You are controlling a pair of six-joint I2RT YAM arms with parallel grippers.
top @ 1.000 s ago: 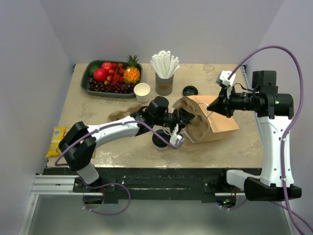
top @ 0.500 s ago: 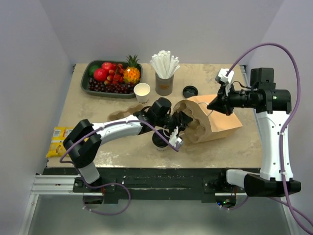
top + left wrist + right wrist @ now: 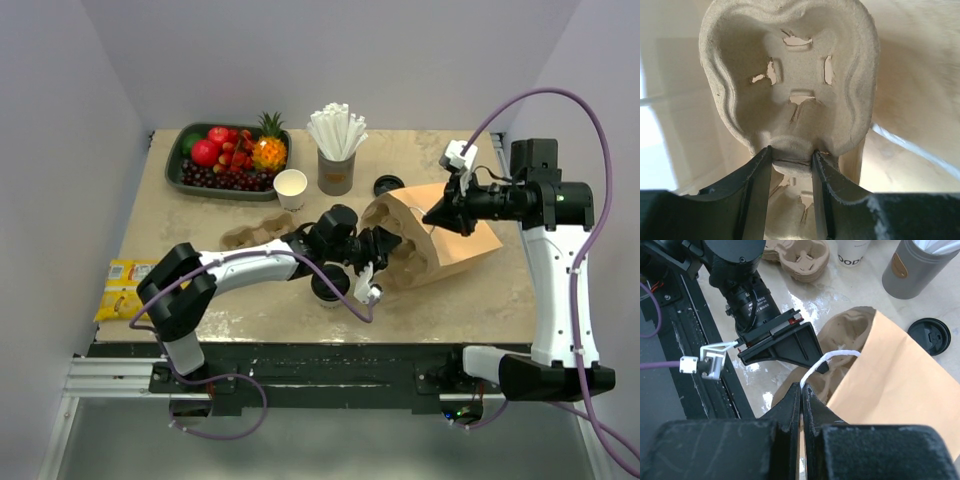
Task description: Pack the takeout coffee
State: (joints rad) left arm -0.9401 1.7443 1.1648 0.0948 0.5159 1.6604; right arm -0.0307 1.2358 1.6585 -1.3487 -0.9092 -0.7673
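Note:
The takeout coffee (image 3: pixel 327 287), a white cup with a black lid, stands on the table under my left forearm, outside the bag. My left gripper (image 3: pixel 386 246) (image 3: pixel 792 153) is shut on the middle ridge of a brown pulp carrier (image 3: pixel 790 75) (image 3: pixel 851 328), which sits in the mouth of the brown paper bag (image 3: pixel 455 240) (image 3: pixel 900 390). My right gripper (image 3: pixel 433 215) (image 3: pixel 801 388) is shut on the bag's white handle (image 3: pixel 832 359) and holds the mouth up and open.
An open white cup (image 3: pixel 290 187), a grey cup of straws (image 3: pixel 336 168) and a loose black lid (image 3: pixel 388 185) stand behind the bag. Stacked pulp carriers (image 3: pixel 250 235) lie left of it. A fruit tray (image 3: pixel 178 165) is back left. A yellow packet (image 3: pixel 118 285) hangs at the left edge.
My left gripper still holds the carrier in the mouth of the bag. My right gripper still holds the bag's handle almost where it was, and the bag has shifted slightly.

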